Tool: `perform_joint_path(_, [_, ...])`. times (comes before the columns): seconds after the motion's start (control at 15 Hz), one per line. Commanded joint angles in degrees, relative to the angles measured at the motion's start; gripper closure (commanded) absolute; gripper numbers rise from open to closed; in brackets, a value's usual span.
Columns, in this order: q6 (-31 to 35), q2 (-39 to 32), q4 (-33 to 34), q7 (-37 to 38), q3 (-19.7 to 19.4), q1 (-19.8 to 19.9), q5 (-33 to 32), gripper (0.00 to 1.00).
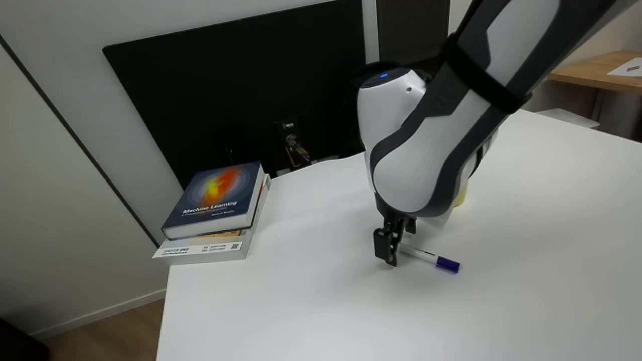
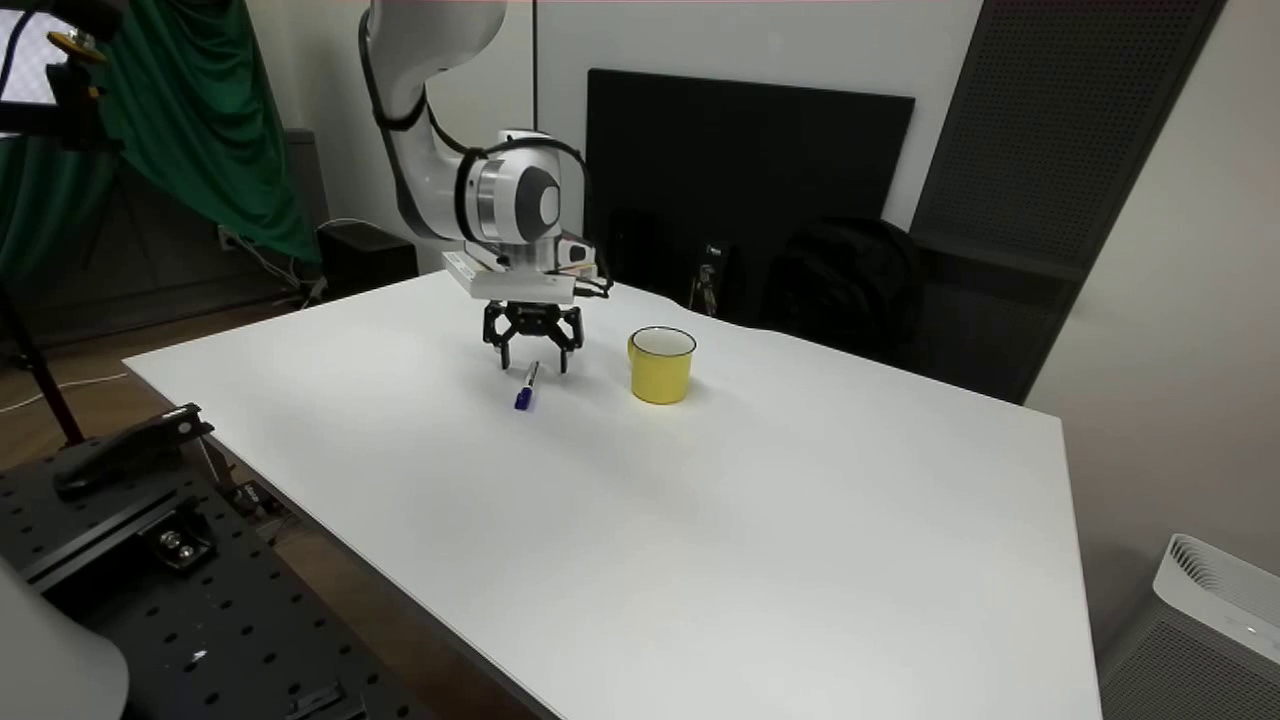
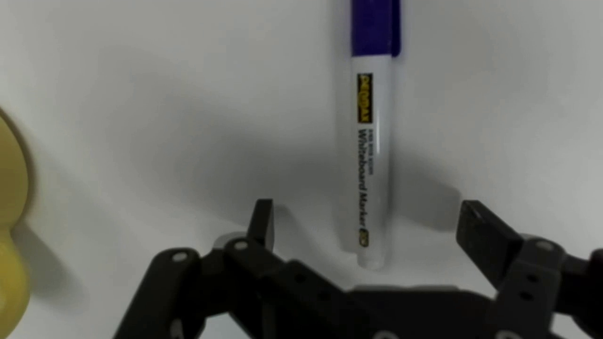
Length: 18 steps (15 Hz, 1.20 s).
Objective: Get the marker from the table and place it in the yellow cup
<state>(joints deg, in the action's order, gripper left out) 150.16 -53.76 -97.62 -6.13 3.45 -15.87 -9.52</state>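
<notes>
The marker, white with a purple-blue cap, lies flat on the white table in both exterior views (image 1: pixel 424 254) (image 2: pixel 525 393) and in the wrist view (image 3: pixel 372 155). My gripper (image 2: pixel 534 367) is open and points down just above the table. In the wrist view its fingers (image 3: pixel 368 205) stand apart on either side of the marker's uncapped end, touching neither side. The yellow cup (image 2: pixel 660 380) stands upright a short way beside the gripper. In an exterior view it is mostly hidden behind the arm (image 1: pixel 460 195). In the wrist view only part of it shows at the left edge (image 3: pixel 12 174).
Two stacked books (image 1: pixel 215 200) lie at a corner of the white table (image 1: pixel 281 311). A black panel (image 1: pixel 241 90) stands behind the table. A black perforated plate (image 2: pixel 230 620) with metal parts sits beside the table's near edge. A white appliance (image 2: pixel 1210 620) stands on the floor.
</notes>
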Motion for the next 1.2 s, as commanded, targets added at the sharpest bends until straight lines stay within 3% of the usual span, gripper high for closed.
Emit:
perform_joint_path(0.0, [0.65, 1.38, -1.72, -1.79, 1.00, 1.74, -0.98, 0.00])
perform_joint_path(0.07, [0.62, 1.35, -1.75, -2.05, 1.04, 1.92, -0.98, 0.25])
perform_joint_path(0.2, [0.26, 1.30, -1.72, -2.25, 0.87, 2.01, -1.15, 0.32])
perform_joint_path(0.8, [-1.86, 1.79, -1.23, -1.32, 0.90, 2.73, -0.49, 0.95])
perform_joint_path(0.93, [-3.14, 2.19, -1.22, -0.90, 0.89, 3.34, 0.12, 1.00])
perform_joint_path(1.0, [-4.06, 2.35, -1.23, -0.74, 0.82, 3.68, 0.33, 0.95])
perform_joint_path(1.13, [-6.03, 2.88, -0.79, -0.32, 0.38, 4.06, 0.50, 0.95])
